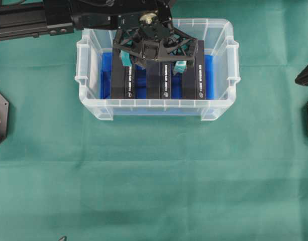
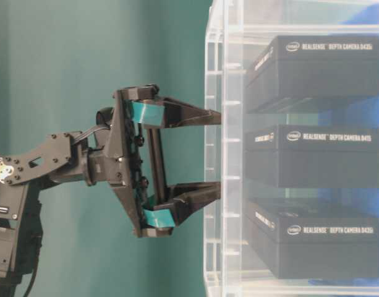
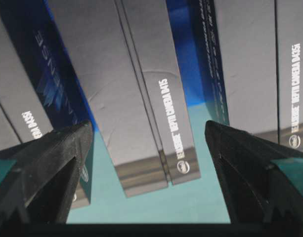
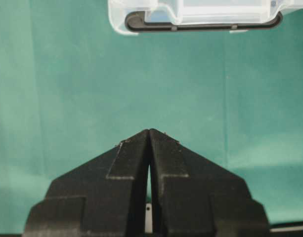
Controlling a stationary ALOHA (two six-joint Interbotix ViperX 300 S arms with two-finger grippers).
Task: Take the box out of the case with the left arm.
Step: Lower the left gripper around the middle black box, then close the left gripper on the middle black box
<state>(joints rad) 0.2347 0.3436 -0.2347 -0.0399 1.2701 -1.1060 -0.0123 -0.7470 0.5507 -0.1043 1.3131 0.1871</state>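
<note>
Three flat black cardboard boxes lay side by side in the large clear plastic case [image 1: 221, 70], on the bright blue cloth [image 1: 107, 75] lining its bottom, at twelve o'clock on the green-clothed bench [image 1: 154, 175]. Your left claw [image 1: 152, 59] hung over them with its teal-padded fingers [image 1: 125, 58] spread wide, straddling the middle box [image 1: 159, 80] with nothing held. The right claw [image 4: 150, 136], all black and pointed, sat pinched shut over bare cloth at three o'clock, well clear of the case.

Your risks, as I judged them: the boxes were packed close, so a fingertip could have landed on a neighbour's lid instead of dropping into the narrow gap, or the claw could have clamped two boxes at once. The smooth matte card would have given the pads little bite, so a shallow pinch might have let the box slide out on the lift. Dragging it sideways could also have caught the rimmed wall or rucked up the cloth.

The case was thin, glossy and see-through, with moulded side handles; the boxes were sharp-edged, with white lettering on their sides.
</note>
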